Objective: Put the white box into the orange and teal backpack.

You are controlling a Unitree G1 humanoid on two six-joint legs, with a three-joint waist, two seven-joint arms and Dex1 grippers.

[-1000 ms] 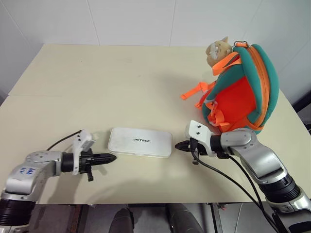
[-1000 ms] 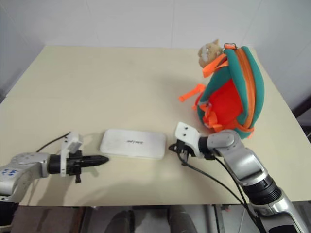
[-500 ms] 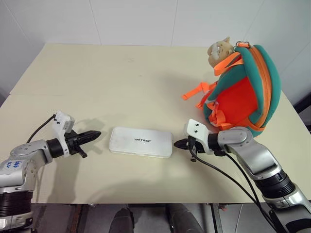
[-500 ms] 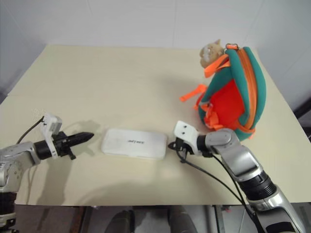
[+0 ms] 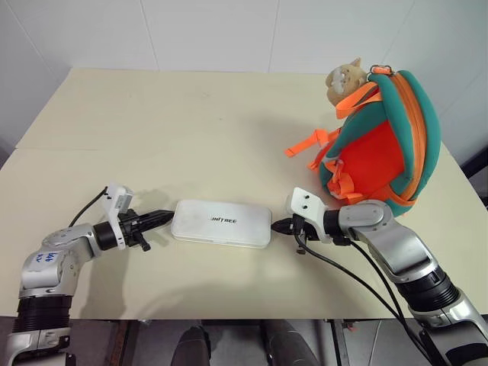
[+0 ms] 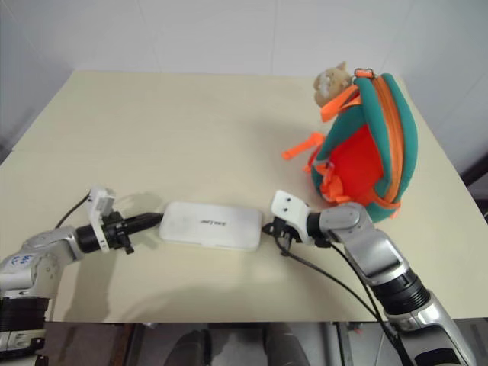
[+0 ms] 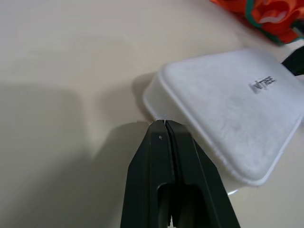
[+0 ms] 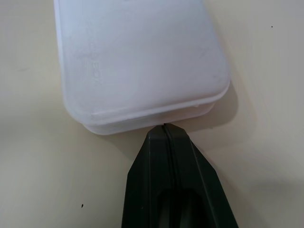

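The left gripper (image 5: 166, 216) had its two black fingers pressed together, tip right at the white box's (image 5: 221, 223) left end. The box lay flat on the cream table (image 5: 191, 130), between both grippers. The right gripper (image 5: 276, 226), also pinched closed on nothing, met the box's right end. The orange and teal backpack (image 5: 381, 145) stood upright at the right.
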